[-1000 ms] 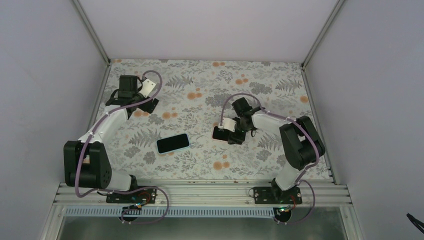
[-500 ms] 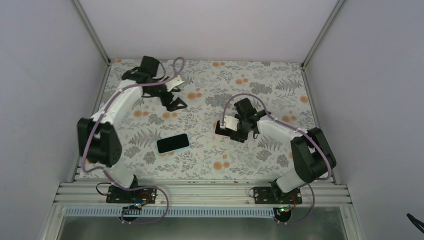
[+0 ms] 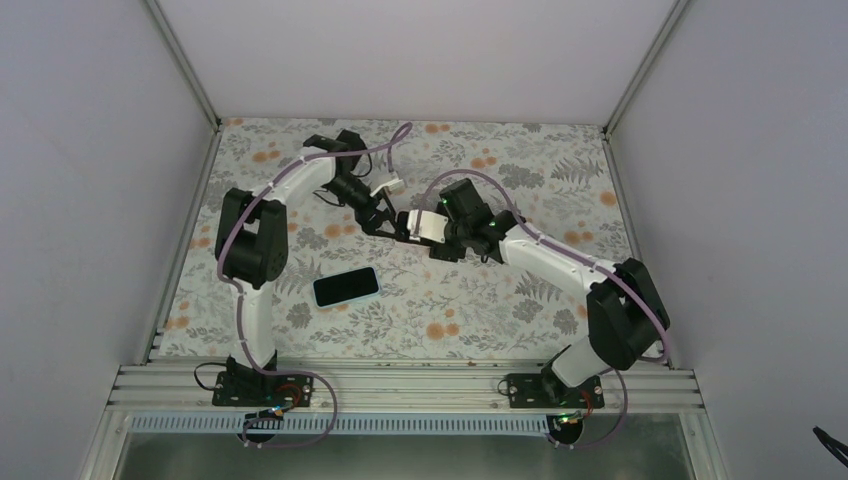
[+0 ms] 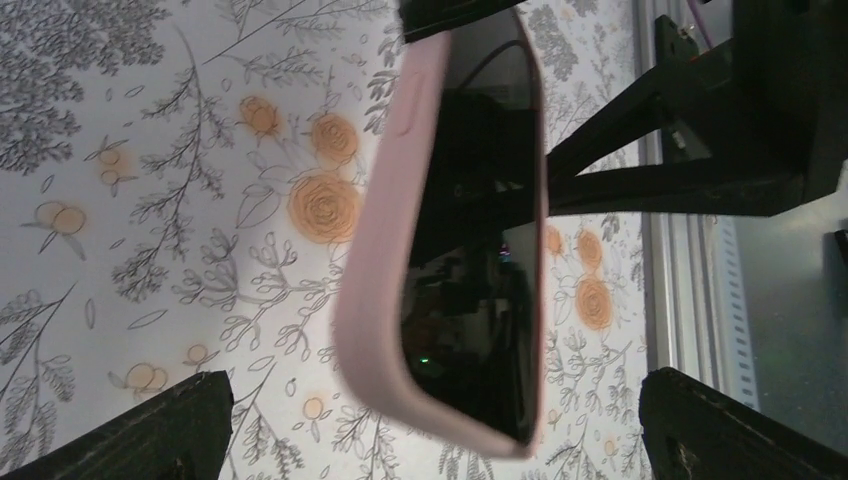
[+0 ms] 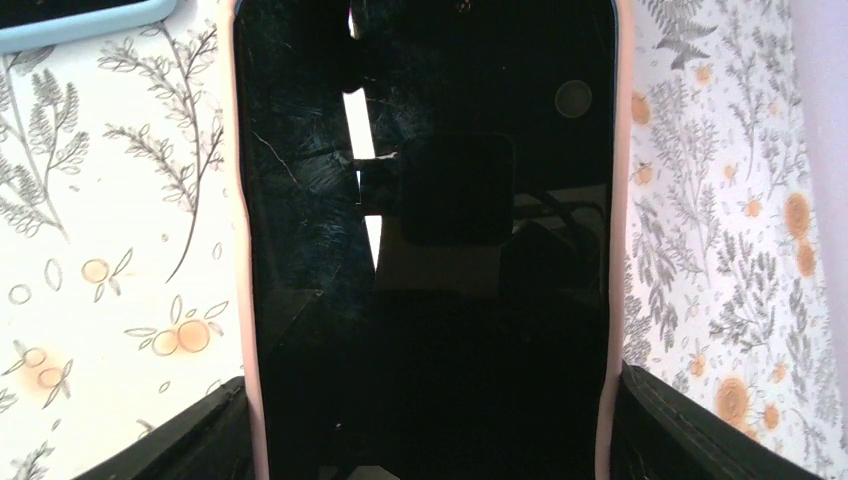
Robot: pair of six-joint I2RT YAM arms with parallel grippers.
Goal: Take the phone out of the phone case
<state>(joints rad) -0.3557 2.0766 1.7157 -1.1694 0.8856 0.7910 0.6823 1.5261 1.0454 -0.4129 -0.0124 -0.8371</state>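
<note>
Where the grasp is made: just above centre of the top view, the right fingers (image 5: 700,440) clasp the pink phone case (image 3: 420,225) by its two long edges, one finger pressed to each side at the bottom corners of the right wrist view.
Screen side: the phone (image 5: 430,250) sits fully in that case, its dark screen showing faint scratches and reflections, with the pink rim unbroken down both sides.
Free side: the left fingers (image 4: 130,430) are spread wide, released and gripping nothing. They fill the bottom corners of the left wrist view, and the case's free end sits between them in the frame, touching neither.
Case edge: from the left wrist the case is seen nearly edge-on and tilted, a raised side button (image 4: 405,100) near the top of the frame and the patterned counter (image 4: 150,150) behind it.
Second handset: a blue-cased phone (image 3: 346,287) lies flat at lower left of centre, well apart from the held one. Its edge shows in the upper left corner of the right wrist view.
Open room: bare floral counter shows across the upper right and along the strip above the rail (image 3: 400,385) at the bottom.
Limits: pale walls (image 3: 90,150) rise along the counter's left, right and back edges.
</note>
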